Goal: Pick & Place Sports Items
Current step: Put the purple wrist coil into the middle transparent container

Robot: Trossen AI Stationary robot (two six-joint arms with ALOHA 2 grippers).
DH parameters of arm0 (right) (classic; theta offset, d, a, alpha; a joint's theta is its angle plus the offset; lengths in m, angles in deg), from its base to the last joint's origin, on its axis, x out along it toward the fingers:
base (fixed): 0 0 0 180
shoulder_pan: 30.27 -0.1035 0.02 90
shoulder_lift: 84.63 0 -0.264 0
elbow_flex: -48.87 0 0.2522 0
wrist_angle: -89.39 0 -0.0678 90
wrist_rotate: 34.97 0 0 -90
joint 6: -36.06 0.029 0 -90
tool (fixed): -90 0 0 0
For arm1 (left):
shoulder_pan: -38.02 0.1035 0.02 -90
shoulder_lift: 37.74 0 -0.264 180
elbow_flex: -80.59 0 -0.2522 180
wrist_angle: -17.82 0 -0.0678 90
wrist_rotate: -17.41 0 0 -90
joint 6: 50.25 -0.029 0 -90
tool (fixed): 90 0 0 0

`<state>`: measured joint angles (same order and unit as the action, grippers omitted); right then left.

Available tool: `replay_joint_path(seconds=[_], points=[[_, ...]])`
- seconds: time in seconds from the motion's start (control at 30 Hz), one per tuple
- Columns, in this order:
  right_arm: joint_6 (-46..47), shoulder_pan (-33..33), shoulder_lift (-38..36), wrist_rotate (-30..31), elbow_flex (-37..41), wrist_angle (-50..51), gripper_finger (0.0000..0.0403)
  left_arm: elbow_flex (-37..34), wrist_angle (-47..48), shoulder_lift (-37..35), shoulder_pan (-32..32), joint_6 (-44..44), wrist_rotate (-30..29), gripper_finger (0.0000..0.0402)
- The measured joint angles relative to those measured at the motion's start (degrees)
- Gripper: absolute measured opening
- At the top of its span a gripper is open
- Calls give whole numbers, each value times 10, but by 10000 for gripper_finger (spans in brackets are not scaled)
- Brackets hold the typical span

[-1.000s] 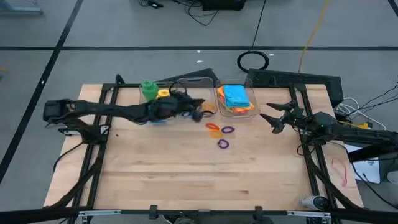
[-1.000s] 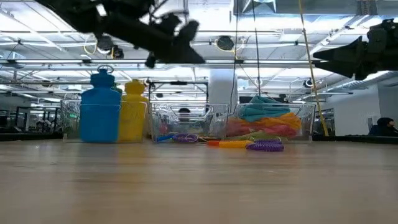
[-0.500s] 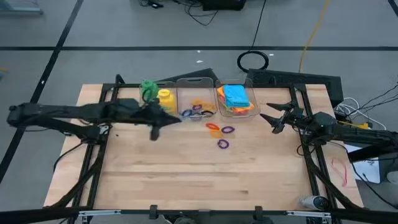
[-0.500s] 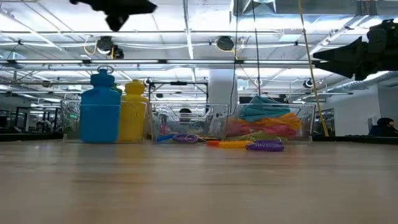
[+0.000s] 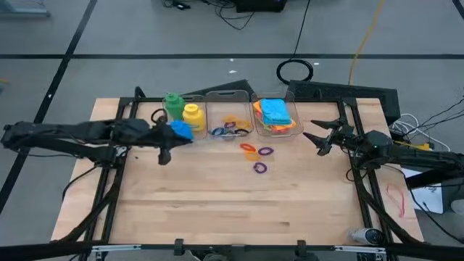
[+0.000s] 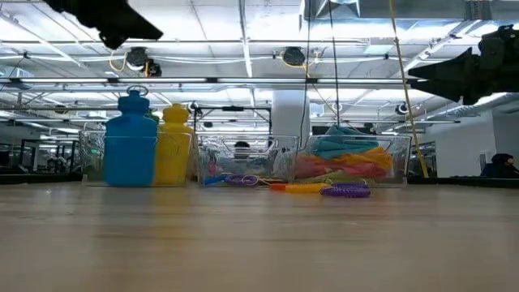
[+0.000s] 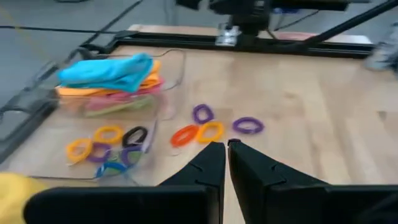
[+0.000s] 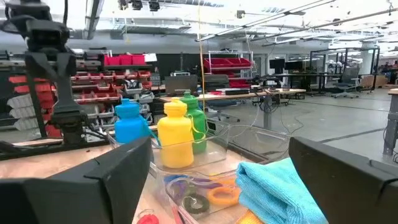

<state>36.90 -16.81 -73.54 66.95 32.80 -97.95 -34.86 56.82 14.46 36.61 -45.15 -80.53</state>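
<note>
Left gripper (image 7: pixel 226 147) pinched narrow, empty; loose rings (image 7: pixel 211 131) just ahead on table. Spread fingers first, then descend over one ring

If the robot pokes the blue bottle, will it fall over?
Probably quite easily. The blue bottle stands upright and is taller than it is wide, so a push near its cap would likely tip it. It looks like light plastic, so it may slide. The yellow bottle close beside it might stop it falling that way.

Bright, even overhead light; left wrist view slightly motion-blurred
</note>
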Motion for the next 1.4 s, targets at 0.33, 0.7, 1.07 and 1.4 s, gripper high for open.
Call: replay_joint_path(seconds=[0.33, 0.7, 1.07, 1.4], points=[[0, 0, 0, 0, 0, 0, 290, -123, -110, -69, 22, 16, -15, 21], [0, 0, 0, 0, 0, 0, 290, -277, -243, -196, 28, 30, -15, 21], [0, 0, 0, 0, 0, 0, 290, -382, -331, -272, 28, 30, -15, 21], [0, 0, 0, 0, 0, 0, 290, -402, -318, -347, 28, 8, -16, 21]])
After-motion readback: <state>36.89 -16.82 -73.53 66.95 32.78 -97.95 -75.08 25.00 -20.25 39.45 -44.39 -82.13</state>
